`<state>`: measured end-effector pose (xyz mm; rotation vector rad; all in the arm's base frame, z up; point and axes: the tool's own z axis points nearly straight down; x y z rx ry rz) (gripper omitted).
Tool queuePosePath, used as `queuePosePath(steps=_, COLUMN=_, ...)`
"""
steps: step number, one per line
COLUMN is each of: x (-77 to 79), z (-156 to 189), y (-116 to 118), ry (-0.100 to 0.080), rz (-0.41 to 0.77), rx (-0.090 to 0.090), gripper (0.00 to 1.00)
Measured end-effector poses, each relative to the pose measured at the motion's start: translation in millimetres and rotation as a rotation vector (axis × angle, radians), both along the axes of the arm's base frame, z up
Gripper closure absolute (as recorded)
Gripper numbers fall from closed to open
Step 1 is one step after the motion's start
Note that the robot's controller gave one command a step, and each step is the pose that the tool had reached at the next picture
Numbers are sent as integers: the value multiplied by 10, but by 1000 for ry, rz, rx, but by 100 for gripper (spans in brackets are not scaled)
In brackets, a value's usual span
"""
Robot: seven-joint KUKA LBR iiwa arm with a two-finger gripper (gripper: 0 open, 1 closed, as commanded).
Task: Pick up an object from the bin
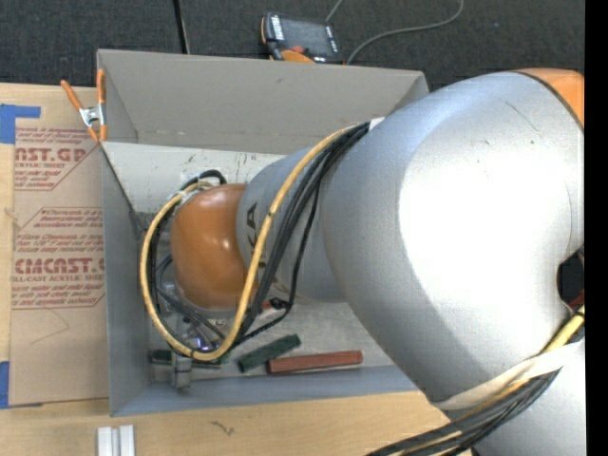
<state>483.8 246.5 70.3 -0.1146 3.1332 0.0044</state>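
Arm reaches deep into the grey bin, with the orange wrist cover low over the bottom-left corner. Tool is down at the floor there; open or closed, cannot tell. Just right of it lie a dark green stick and a reddish-brown bar, along the lower wall.

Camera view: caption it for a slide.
Arm deep in the grey bin, wrist beside a red bar and a dark green stick.
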Motion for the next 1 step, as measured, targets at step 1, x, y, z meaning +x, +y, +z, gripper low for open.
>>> queuePosePath(steps=1, x=-15, z=-7, y=1, ry=5, rz=1, rx=-2, gripper=100)
